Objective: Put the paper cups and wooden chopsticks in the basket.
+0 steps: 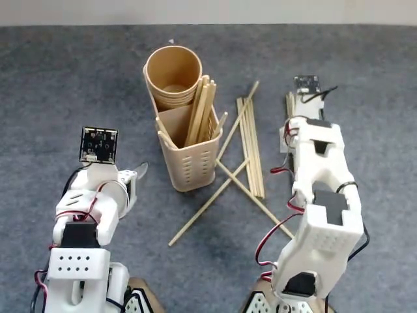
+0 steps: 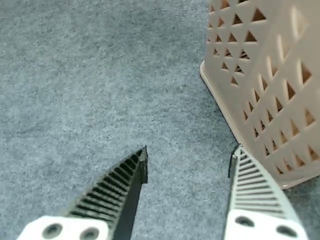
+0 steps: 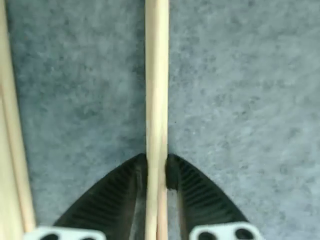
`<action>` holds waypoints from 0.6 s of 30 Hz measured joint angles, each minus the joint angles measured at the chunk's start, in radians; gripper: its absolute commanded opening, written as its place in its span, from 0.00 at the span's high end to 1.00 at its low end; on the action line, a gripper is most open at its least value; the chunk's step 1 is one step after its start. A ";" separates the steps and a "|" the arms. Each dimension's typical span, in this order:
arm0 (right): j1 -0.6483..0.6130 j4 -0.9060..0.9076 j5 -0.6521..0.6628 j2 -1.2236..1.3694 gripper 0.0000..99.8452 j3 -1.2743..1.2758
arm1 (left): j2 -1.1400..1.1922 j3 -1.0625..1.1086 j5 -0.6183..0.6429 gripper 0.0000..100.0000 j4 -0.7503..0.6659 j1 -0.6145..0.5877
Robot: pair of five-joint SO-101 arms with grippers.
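A beige perforated basket [image 1: 192, 166] stands mid-table with stacked paper cups [image 1: 172, 72] and several wooden chopsticks [image 1: 201, 114] in it. More chopsticks [image 1: 251, 150] lie loose on the carpet to its right, some crossed [image 1: 208, 205]. My right gripper [image 3: 156, 167] is shut on two chopsticks side by side, just above the carpet at the far right of the pile [image 1: 290, 104]. My left gripper [image 2: 191, 155] hangs open and holds nothing, close beside the basket's wall [image 2: 265, 75] at its lower left [image 1: 138, 173].
Grey carpet covers the whole table. The right arm's white body [image 1: 319, 195] stretches along the right side, next to the loose chopsticks. Bare carpet lies left of the basket and in front of it.
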 measured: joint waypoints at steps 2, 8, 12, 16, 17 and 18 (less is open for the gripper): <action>0.000 0.029 0.000 -0.002 0.85 -0.031 | 0.000 0.000 0.000 0.74 0.000 0.000; 0.000 0.040 0.000 -0.032 0.93 -0.046 | 0.000 0.000 0.000 0.74 0.000 0.000; 0.002 0.040 0.000 -0.005 0.97 -0.052 | 0.000 0.000 0.000 0.74 0.000 0.000; 0.005 0.040 0.002 0.044 0.93 -0.071 | 0.000 0.000 0.000 0.74 0.000 0.000; 0.002 0.040 0.002 0.054 0.93 -0.075 | 0.000 0.000 0.000 0.74 0.000 0.000; 0.002 0.040 0.002 0.063 0.93 -0.078 | 0.000 0.000 0.000 0.74 0.000 0.000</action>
